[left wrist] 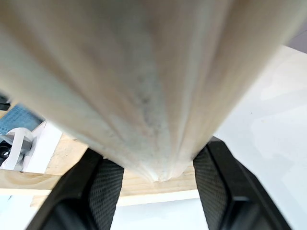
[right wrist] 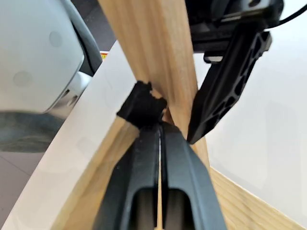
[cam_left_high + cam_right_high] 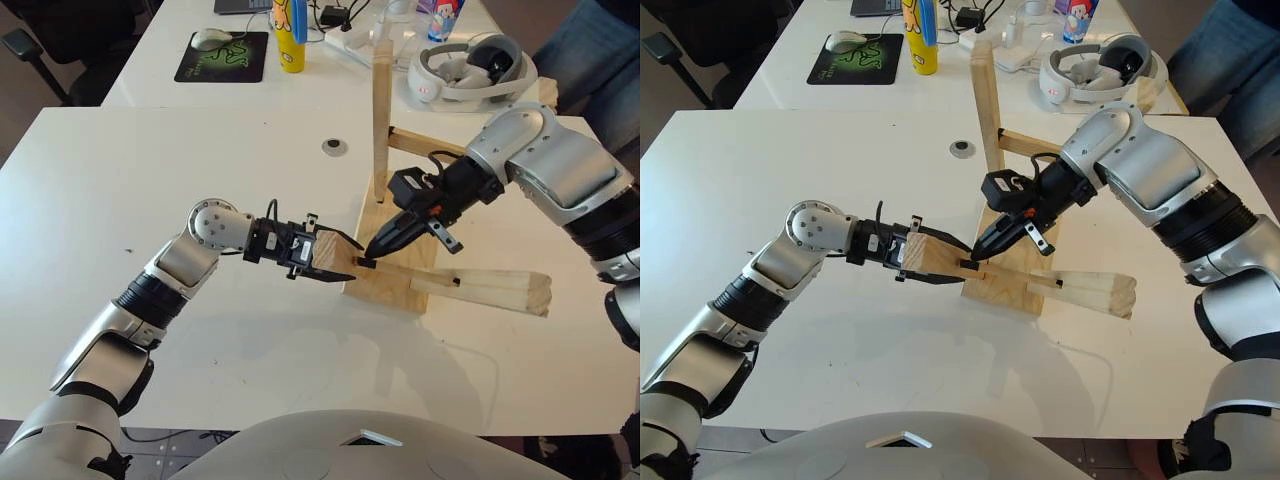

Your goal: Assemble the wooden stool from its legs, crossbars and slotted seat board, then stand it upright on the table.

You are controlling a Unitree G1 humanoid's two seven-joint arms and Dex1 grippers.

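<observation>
The part-built wooden stool stands upside down at the table's middle right. One leg [image 3: 380, 110] stands straight up with a crossbar [image 3: 425, 146] branching off it. The flat board [image 3: 388, 288] rests on the table, and two more legs [image 3: 495, 290] stand up from it on the right. My left gripper [image 3: 332, 258] is shut on an upright leg at the board's left edge; its black fingers [image 1: 103, 187] flank the wood [image 1: 144, 86]. My right gripper [image 3: 368, 254] is shut, fingers pressed together [image 2: 157, 129], tips against that same leg.
At the back stand a white headset [image 3: 470, 70], a yellow bottle [image 3: 290, 35] and a mouse on a black pad [image 3: 225, 57]. A round cable hole [image 3: 335, 147] sits in the tabletop. Bare white table [image 3: 130, 190] spreads to the left and front.
</observation>
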